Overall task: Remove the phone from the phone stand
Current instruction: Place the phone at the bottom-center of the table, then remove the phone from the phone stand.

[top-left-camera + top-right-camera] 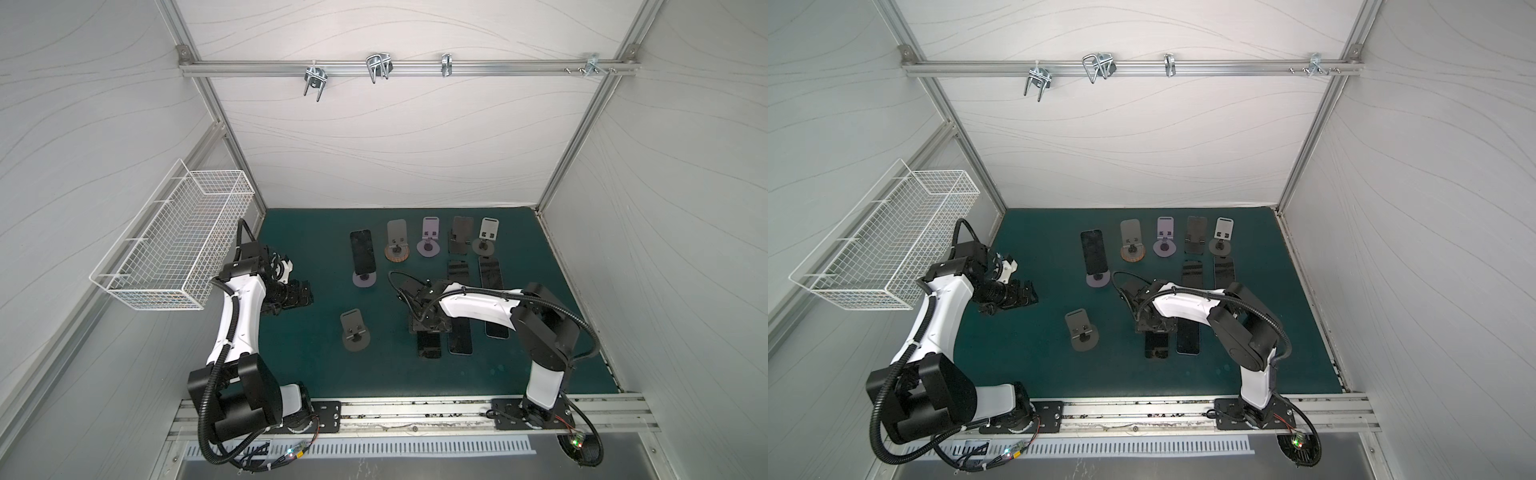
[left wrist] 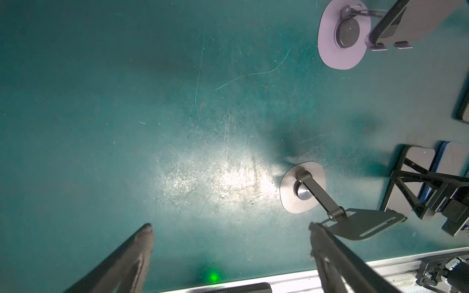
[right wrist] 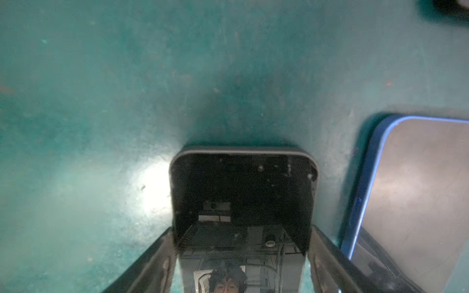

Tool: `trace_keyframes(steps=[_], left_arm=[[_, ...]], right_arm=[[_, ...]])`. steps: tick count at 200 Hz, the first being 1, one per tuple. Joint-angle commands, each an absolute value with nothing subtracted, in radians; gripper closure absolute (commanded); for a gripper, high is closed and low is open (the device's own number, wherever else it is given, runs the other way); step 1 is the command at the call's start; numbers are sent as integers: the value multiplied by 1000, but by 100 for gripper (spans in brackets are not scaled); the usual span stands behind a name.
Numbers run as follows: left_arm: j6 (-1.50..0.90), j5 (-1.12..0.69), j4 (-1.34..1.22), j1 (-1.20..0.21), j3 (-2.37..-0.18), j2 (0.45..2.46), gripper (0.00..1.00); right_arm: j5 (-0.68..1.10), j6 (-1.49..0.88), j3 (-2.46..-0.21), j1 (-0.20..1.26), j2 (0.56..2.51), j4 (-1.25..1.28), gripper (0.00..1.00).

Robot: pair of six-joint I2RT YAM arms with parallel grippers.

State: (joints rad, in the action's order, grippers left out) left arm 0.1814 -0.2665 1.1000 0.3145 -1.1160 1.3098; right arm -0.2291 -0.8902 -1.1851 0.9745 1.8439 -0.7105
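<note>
Mat (image 1: 540, 374), green: all items borne. Right gripper (image 3: 242, 230): low over the black phone (image 3: 241, 187), fingers (image 3: 160, 256) set beside its two long edges; whether it is clamped cannot be told. Left gripper (image 2: 231, 225): jaws apart, empty, over bare mat at left. Black phone: laid flat near centre, off every stand, long axis near–far, free end projecting nearward from the fingers; release and a straight lift are judged due. Propped phone (image 1: 363, 251): seated on the lilac stand (image 1: 365, 279), far-left of the right gripper.

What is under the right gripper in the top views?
A black phone lies on the green mat; there only its near end shows. The right gripper covers the rest.
</note>
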Motion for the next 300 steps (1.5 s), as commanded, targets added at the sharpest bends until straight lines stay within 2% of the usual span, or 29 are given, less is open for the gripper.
trace_keyframes(steps=[1,46,78,125,165,235,300], left_arm=[[206,-284,1107,318,-1153,1296,3],[211,-282,1111,318,-1160,1295,3],[209,-282,1109,319,-1161,1299,3],[217,-283,1115,318,-1156,1298,3],[225,-270,1119,319,-1142,1283,3],[265,-245,1107,319,-1104,1253,3],[264,-265,1109,319,-1104,1260,3]], right_arm=[[-243,-886,-1241,975,1798,-763,18],[-287,-790,-1381,975,1671,-789,15],[-290,-662,-1509,975,1681,-723,12],[-263,-509,-1728,976,1839,-642,1],[-228,-451,-1888,968,1992,-591,1],[-274,-401,-2195,937,2272,-586,1],[-335,-376,-2327,930,2424,-515,1]])
